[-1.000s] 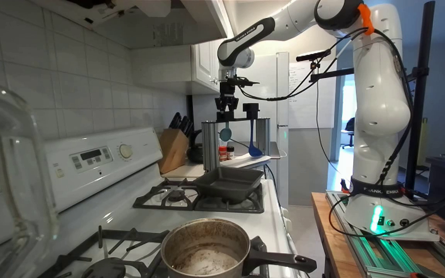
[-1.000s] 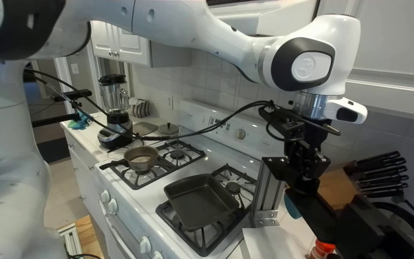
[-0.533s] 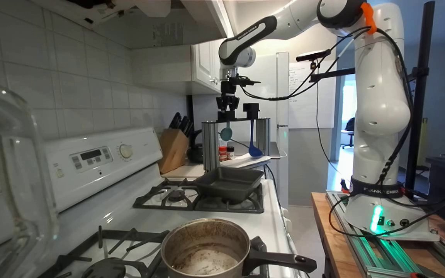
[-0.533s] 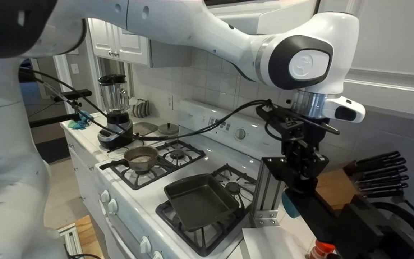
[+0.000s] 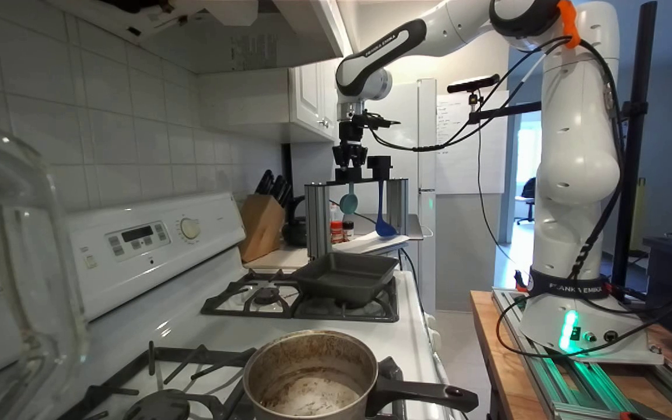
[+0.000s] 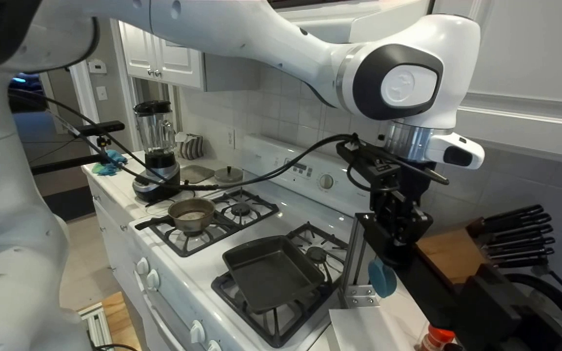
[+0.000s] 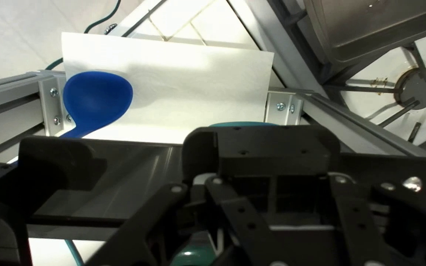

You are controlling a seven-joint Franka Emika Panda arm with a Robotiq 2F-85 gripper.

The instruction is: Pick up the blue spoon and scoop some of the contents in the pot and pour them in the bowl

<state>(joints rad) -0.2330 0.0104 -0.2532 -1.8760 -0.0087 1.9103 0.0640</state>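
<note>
Gripper (image 5: 350,166) clamps the teal spoon (image 5: 348,203), hanging clear at six o'clock in an exterior view, just a wrist-view sliver!

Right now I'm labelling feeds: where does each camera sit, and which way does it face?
In an exterior view: at the pot end of the stove, facing the rack; most of the arm, claw included.
In an exterior view: high at the rack end, facing the blender; arm, cropped, and claw show.
Wrist view: beside the claw, facing down at the ladle; claw across the bottom.
Both exterior views share pot and pan, from opposite ends.
</note>
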